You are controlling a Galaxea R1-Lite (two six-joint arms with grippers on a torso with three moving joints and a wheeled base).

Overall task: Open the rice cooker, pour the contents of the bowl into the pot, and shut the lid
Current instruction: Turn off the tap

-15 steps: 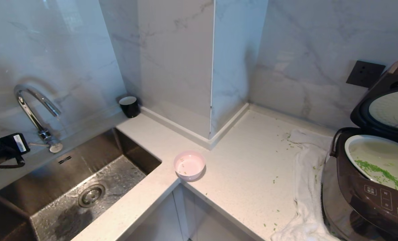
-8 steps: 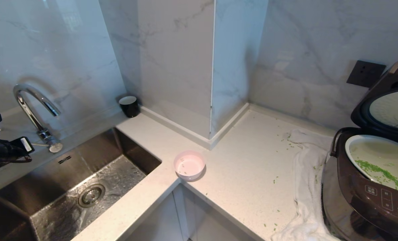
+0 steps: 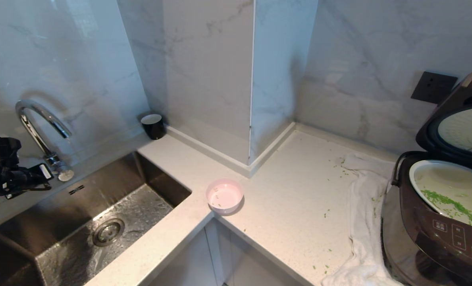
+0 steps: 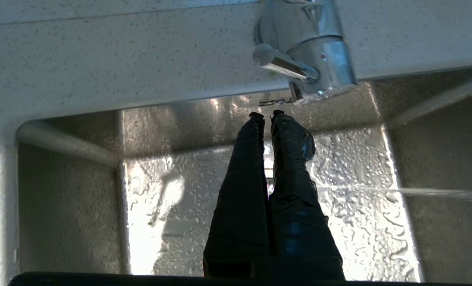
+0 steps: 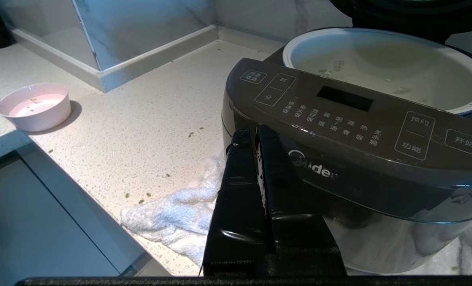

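The pale speckled desk wraps an inner wall corner, and the rice cooker serves as the landmark at its right end. The steel sink is sunk into the desk far to the left of the cooker, with a chrome tap behind it. The cooker is dark brown and stands on a white towel that spreads out toward the sink side. Its lid is raised behind the body, the silvery perforated plate facing forward. On the front panel the brand "Midea" can be read, partly hidden by the right claw, above it rows of white Chinese button labels and a small dark display. The pot sits inside the cooker, its pale lining showing, with the green contents lying along its near side. More green flecks are scattered on the desk and towel left of the cooker. The bowl stands upright on the desk well left of the cooker, near the sink's corner, a few green bits inside. A small black cup stands farther back, against the wall. The left claw hovers over the sink just in front of the tap, fingers pressed together, empty. The right claw sits just before the cooker's front panel, also closed on nothing.
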